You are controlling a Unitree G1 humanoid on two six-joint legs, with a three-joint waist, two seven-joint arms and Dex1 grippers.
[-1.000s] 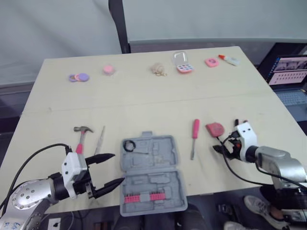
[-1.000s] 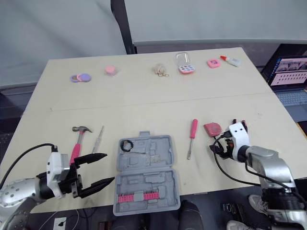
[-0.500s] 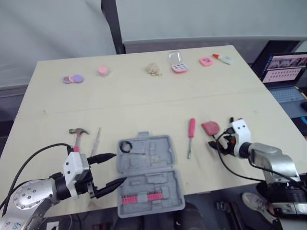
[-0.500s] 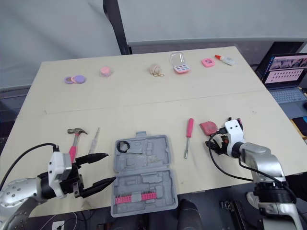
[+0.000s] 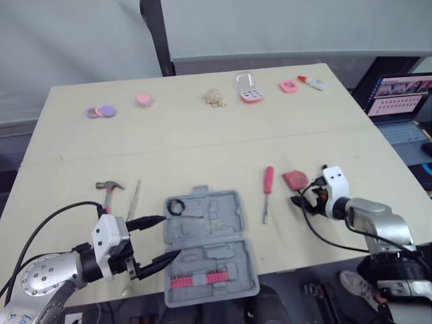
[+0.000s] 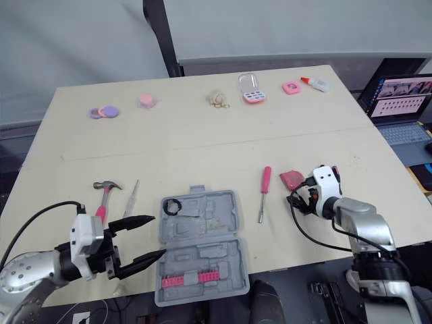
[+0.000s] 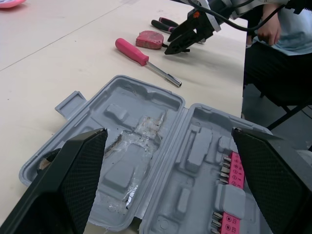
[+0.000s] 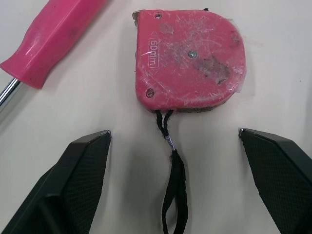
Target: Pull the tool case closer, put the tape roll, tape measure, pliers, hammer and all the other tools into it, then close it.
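Note:
The grey tool case [image 5: 206,246] lies open near the table's front edge, with a black tape roll [image 5: 177,206] in its far left pocket and a pink bit strip [image 5: 199,279] in the near half. My left gripper [image 5: 169,236] is open at the case's left side, its fingers spanning the hinge line. To its left lie the hammer [image 5: 108,192] and a thin pale tool [image 5: 135,196]. On the case's right are the pink screwdriver [image 5: 267,189] and the pink tape measure [image 8: 187,61]. My right gripper [image 8: 174,131] is open, just short of the tape measure. The pliers [image 7: 163,23] lie behind it.
Small items line the far edge: purple and pink discs [image 5: 101,111], a pink round thing [image 5: 143,99], beige rings [image 5: 215,98], a clear-lidded pink case [image 5: 250,91], a pink square [image 5: 289,86], a glue bottle [image 5: 314,83]. A laptop [image 5: 398,94] sits off the right.
The camera has shifted a little. My right gripper has edged slightly away from the front edge, level with the tape measure. The left gripper stays beside the case.

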